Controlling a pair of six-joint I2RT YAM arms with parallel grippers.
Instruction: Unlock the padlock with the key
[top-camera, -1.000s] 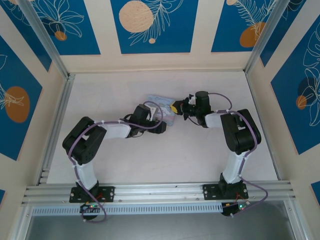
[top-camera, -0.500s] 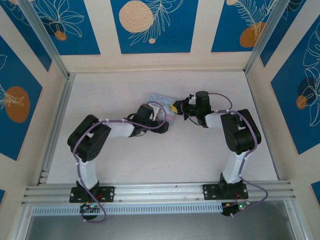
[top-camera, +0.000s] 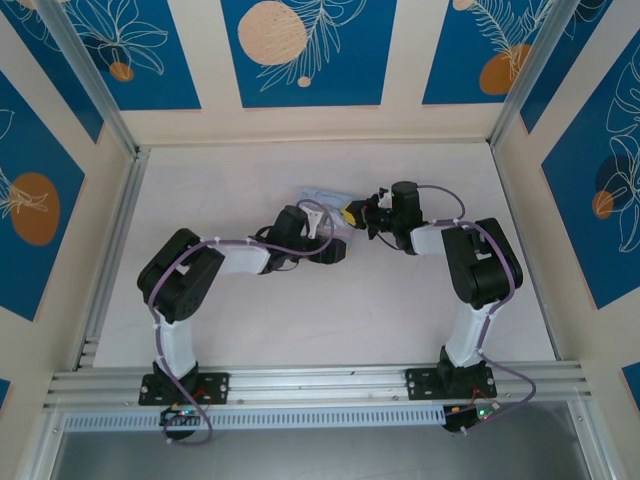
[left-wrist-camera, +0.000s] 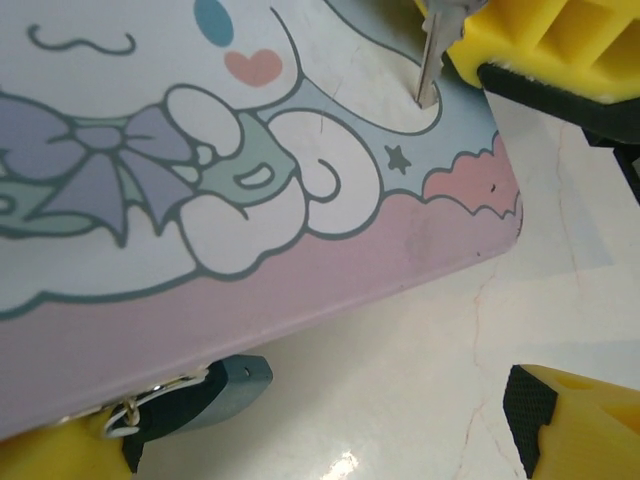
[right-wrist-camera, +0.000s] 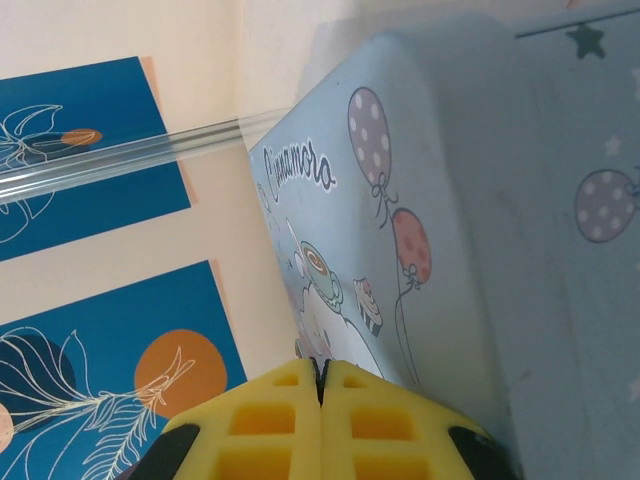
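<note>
Thin greyish metal key (left-wrist-camera: 430, 60), frame upper right, clamped in right gripper (right-wrist-camera: 321, 385), not yet in small dark-teal padlock (left-wrist-camera: 215, 392), lower left; left gripper (left-wrist-camera: 315, 425) spread wide.

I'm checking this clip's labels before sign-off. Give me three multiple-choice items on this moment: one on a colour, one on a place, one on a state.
1. What colour is the small padlock at the edge of the pale blue cartoon-printed tin box?
A. Red
B. Dark teal
C. White

2. In the left wrist view, where is the tip of the thin metal key?
A. Over the tin's lid, near a small star
B. Inside the padlock
C. Over bare table

3. How is the right tool?
A. Wide open and empty
B. Clamped on the tin
C. Shut on the key

Answers:
1 B: the padlock's body shows dark teal below the tin's rim.
2 A: the key's tip lies against the lid picture, just above the star.
3 C: the tool's yellow fingers meet, and the key sticks out from them.
</note>
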